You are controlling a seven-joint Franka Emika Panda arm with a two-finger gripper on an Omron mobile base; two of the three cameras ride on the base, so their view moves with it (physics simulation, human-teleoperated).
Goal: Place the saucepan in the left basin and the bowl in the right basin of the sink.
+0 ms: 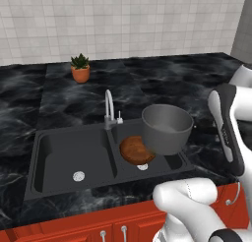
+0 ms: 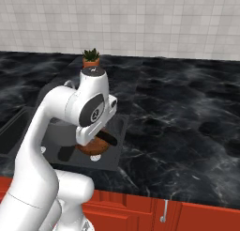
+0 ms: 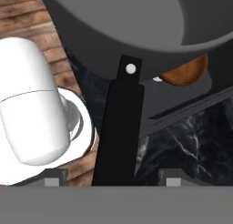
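Left base view: black marble counter, white-tiled wall.

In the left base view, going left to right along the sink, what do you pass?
Left basin with its drain → faucet → bowl lying in the right basin → saucepan, lifted above that basin → the robot's arm.
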